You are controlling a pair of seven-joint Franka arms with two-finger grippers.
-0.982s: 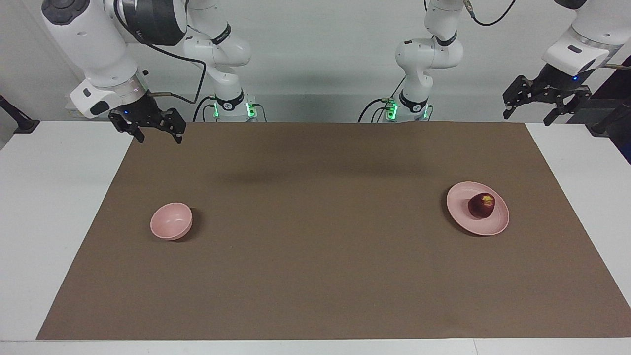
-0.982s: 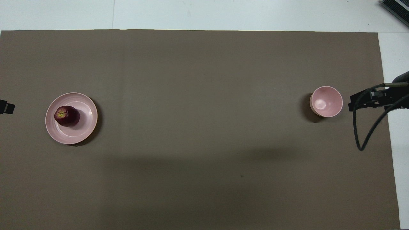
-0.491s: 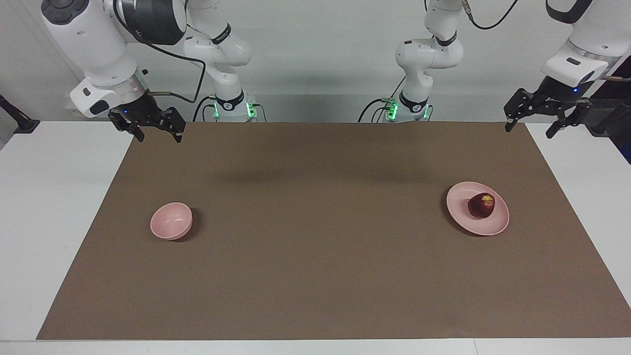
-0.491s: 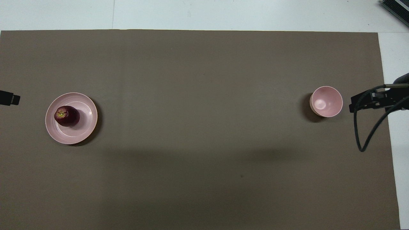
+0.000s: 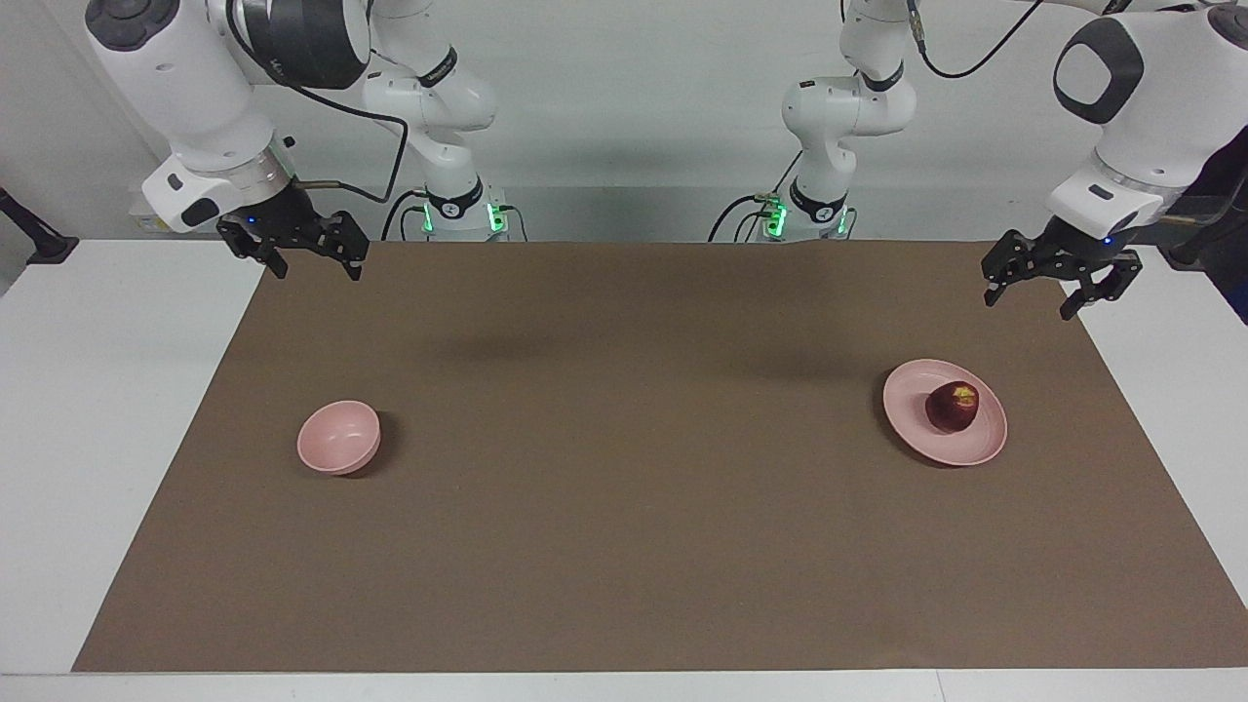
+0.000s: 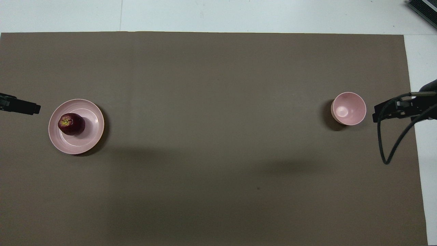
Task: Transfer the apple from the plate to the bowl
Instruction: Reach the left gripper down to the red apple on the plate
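Observation:
The dark red apple [image 5: 953, 407] sits on the flat pink plate [image 5: 912, 390] toward the left arm's end of the table; both also show in the overhead view, the apple [image 6: 71, 123] on the plate [image 6: 90, 135]. The small deep pink bowl [image 5: 338, 436] stands empty toward the right arm's end, also in the overhead view [image 6: 349, 108]. My left gripper [image 5: 1029, 304] hangs open and empty in the air over the mat's corner beside the plate; its tip shows in the overhead view [image 6: 34, 108]. My right gripper [image 5: 315, 273] [image 6: 375, 114] waits open and empty, raised over the mat's edge beside the bowl.
A brown mat [image 5: 624, 487] covers most of the white table [image 5: 88, 390]. A black cable [image 6: 385, 150] loops down from the right arm's wrist. A dark object [image 6: 423, 8] lies at the table's corner farthest from the robots.
My left gripper has come down and moved in toward the plate, from off the mat's end to over its corner. The right gripper, apple, plate and bowl have hardly moved.

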